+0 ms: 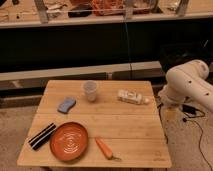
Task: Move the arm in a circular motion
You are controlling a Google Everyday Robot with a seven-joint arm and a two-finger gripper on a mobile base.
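On the table (131,125), the clear cup (90,91) and orange plate (69,141) sit empty. Just right of the table hangs the arm's (189,82) gripper (169,113); whether it is open or closed I cannot tell.

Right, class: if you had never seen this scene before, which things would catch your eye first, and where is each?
The glossy white arm bulks in from the right edge, and its gripper hangs low, just off the right side of the wooden table. On the table, the orange plate at front left stands out, with an orange carrot-shaped object to its right and a clear cup near the back.
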